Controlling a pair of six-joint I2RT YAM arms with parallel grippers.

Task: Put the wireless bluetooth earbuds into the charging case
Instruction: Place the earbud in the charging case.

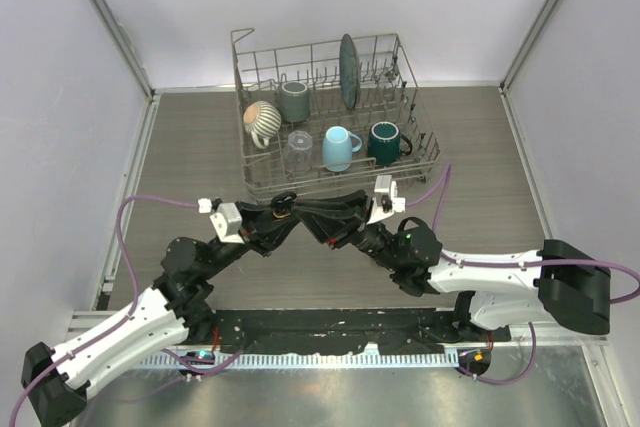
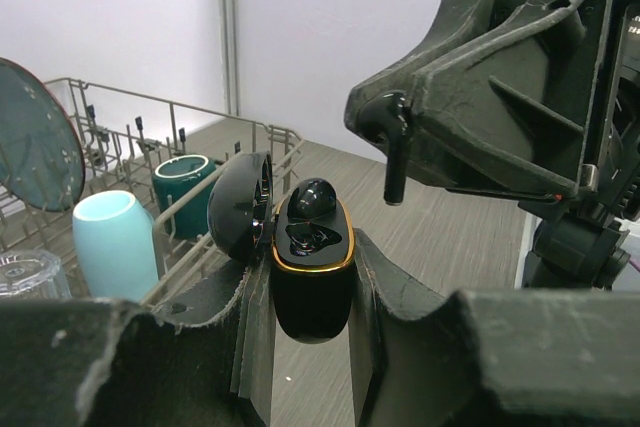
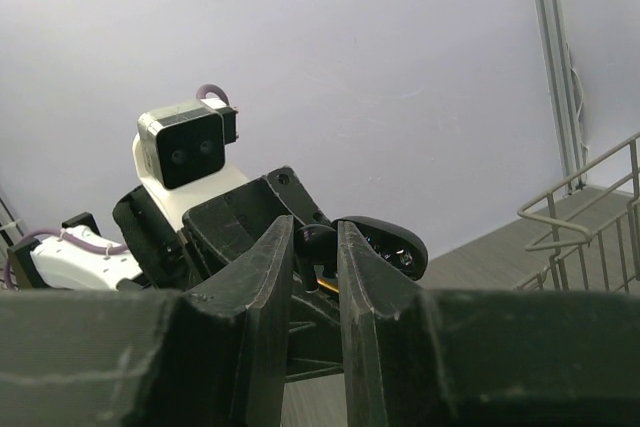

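My left gripper (image 2: 308, 292) is shut on a glossy black oval charging case (image 2: 312, 297) with a gold rim, held upright, its lid (image 2: 240, 209) swung open to the left. One black earbud (image 2: 312, 197) sits in the case's far slot; the near slot looks empty. My right gripper (image 2: 400, 112) is shut on a second black earbud (image 2: 393, 147), stem pointing down, just above and right of the case, not touching it. In the right wrist view the earbud (image 3: 317, 240) is pinched between the fingers, with the lid (image 3: 385, 244) behind. In the top view both grippers (image 1: 283, 209) (image 1: 312, 217) meet above the table.
A wire dish rack (image 1: 412, 162) stands just behind the grippers, holding a light blue cup (image 1: 340, 147), a dark green mug (image 1: 386, 142), a striped mug (image 1: 262, 119), a grey cup (image 1: 293, 99), a clear glass (image 1: 299, 141) and an upright plate (image 1: 348, 69). Walls close the sides.
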